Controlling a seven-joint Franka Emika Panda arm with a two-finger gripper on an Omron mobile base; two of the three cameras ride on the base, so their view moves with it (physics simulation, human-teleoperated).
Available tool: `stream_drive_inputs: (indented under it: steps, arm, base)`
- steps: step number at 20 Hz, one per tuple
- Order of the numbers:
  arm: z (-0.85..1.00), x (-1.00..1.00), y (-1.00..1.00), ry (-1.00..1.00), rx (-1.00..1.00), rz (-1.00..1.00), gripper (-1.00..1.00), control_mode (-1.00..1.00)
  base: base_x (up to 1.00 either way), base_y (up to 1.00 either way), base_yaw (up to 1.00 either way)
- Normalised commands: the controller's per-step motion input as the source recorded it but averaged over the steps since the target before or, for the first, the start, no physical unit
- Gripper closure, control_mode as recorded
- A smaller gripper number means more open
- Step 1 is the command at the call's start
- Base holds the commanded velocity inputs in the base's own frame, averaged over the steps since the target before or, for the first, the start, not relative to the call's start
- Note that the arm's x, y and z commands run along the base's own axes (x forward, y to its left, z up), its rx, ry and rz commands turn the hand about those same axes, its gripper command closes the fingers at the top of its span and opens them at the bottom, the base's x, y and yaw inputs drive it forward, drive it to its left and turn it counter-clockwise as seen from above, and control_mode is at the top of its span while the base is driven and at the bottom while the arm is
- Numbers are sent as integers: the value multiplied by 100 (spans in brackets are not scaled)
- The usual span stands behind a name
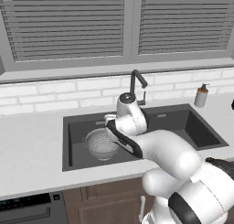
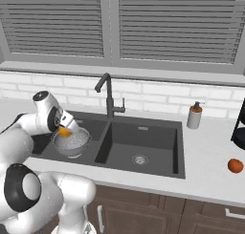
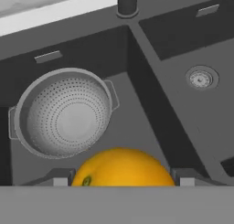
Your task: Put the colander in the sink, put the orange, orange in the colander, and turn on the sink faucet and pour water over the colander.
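Note:
The silver colander (image 3: 64,111) stands empty in the left basin of the dark sink (image 3: 151,40). It also shows in the base views as the colander (image 1: 101,143) and colander (image 2: 72,143). My gripper (image 3: 121,179) is shut on one orange (image 3: 122,168), held above the basin floor just beside the colander's rim. From the right base camera, that orange (image 2: 63,131) hangs at the colander's far-left edge. A second orange (image 2: 235,165) lies on the counter far right. The dark faucet (image 2: 107,94) stands behind the divider, spout over the divider, with no water running.
A white soap bottle (image 2: 194,116) stands on the counter behind the sink's right end. A dark rack (image 2: 239,128) sits at the far right edge. The right basin (image 2: 143,142) holds only its round drain (image 3: 201,77). My own arm crosses in front of the sink (image 1: 183,122).

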Motion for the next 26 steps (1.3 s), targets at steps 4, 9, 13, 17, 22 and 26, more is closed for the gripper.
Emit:
stream_drive_inputs:
  steps: [4,9,13,17,22,26]
  arm:
    - [-6,87,34,10,14,0,100,-100]
    - [-37,38,27,3,2,0,100,-100]
    - [-41,49,18,4,0,0,100,-100]
    - [-49,15,10,5,1,0,100,-100]
    - [-51,0,1,9,4,0,100,-100]
    - [-33,0,7,6,4,0,100,-100]
  base:
    - [0,0,0]
    - [0,0,0]
    - [0,0,0]
    - [0,0,0]
    - [0,0,0]
    - [0,0,0]
